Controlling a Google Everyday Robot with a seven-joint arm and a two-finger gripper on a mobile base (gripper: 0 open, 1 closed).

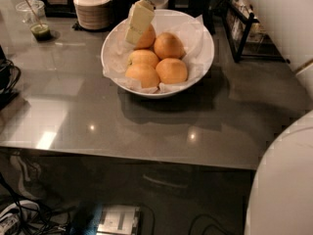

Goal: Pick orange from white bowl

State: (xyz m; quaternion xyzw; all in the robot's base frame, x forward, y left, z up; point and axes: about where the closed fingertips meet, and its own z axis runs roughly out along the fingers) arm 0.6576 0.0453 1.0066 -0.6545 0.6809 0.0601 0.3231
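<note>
Gripper point(137, 26) hangs at 11 o'clock over white bowl point(212, 58), tip above the rear orange point(148, 39), prob. the most exposed pick. Open/closed: can't tell.

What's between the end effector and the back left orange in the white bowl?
Nothing visible in the camera view; the end effector overlaps that orange inside the white bowl.

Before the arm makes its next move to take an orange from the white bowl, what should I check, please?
1. Position of the gripper above the white bowl: ok.
2. Contact of the gripper with the rear left orange: not yet.
3. Firm hold on that orange: cannot tell.
4. Rest of the other four oranges inside the bowl: ok.
5. Bowl upright on the table: ok.
</note>
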